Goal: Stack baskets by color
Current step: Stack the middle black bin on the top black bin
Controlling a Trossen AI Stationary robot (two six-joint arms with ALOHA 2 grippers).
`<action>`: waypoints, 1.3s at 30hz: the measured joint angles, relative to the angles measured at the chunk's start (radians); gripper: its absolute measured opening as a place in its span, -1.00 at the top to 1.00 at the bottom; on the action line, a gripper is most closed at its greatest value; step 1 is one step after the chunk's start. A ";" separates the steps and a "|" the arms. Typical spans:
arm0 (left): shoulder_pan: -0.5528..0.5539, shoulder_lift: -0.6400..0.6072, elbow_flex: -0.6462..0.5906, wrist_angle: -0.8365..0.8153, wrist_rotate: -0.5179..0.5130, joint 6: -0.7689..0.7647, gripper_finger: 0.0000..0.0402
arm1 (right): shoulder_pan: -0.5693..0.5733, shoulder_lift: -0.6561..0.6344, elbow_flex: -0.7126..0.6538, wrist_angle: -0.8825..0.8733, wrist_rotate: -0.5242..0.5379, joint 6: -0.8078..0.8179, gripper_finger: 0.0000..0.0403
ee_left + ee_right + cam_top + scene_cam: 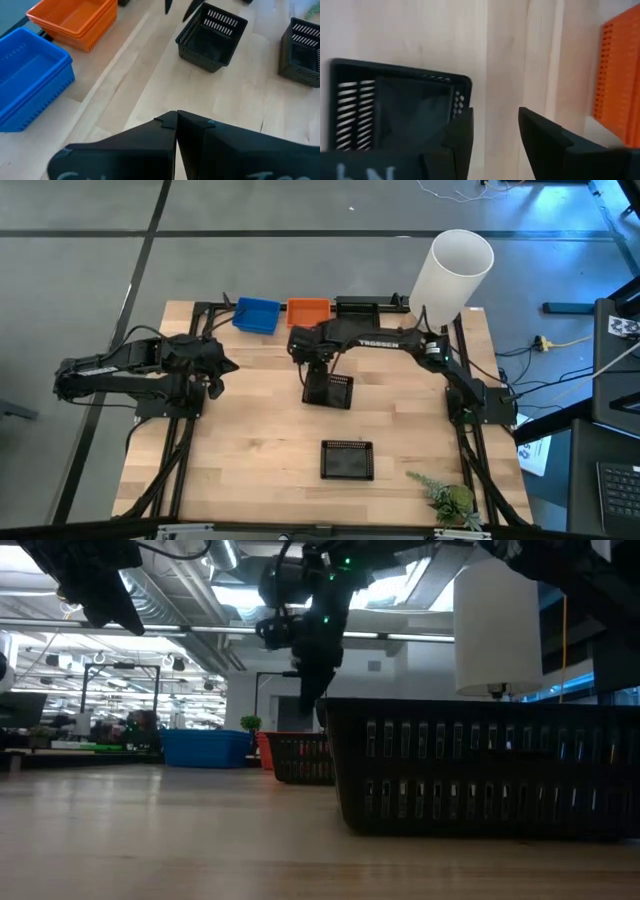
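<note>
wooden table (250, 440) | blue baskets (257, 315) | orange baskets (308, 310) | three black baskets (329, 389) (347, 460) | plant sprig (447, 498)

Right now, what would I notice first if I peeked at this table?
Probably the tall white cylinder at the table's far right corner. Next, the right gripper hovering open at the far edge of a black basket mid-table, with bright blue baskets and orange baskets behind.

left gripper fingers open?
No. In the left wrist view the left gripper has its fingers pressed together with nothing between them.
</note>
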 joint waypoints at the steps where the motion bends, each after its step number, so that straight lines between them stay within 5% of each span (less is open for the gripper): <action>1: 0.000 0.000 0.000 -0.001 0.000 0.000 1.00 | 0.000 -0.004 0.010 -0.012 -0.014 0.003 0.22; 12: 0.000 0.000 0.000 -0.006 0.000 0.000 1.00 | 0.014 0.000 -0.115 -0.062 -0.064 0.017 0.22; 27: 0.000 0.000 0.000 -0.006 -0.001 0.000 1.00 | 0.024 -0.002 -0.234 0.081 -0.050 0.000 0.24; 31: 0.000 0.000 0.000 -0.006 -0.001 -0.001 1.00 | 0.024 -0.002 -0.234 0.080 -0.044 -0.001 0.40; 36: 0.000 0.000 0.000 -0.005 -0.001 0.000 1.00 | 0.023 -0.003 -0.206 0.027 -0.047 -0.004 0.91; 39: 0.000 0.000 0.000 -0.005 -0.001 0.000 1.00 | 0.020 -0.006 -0.149 -0.078 -0.046 -0.027 0.96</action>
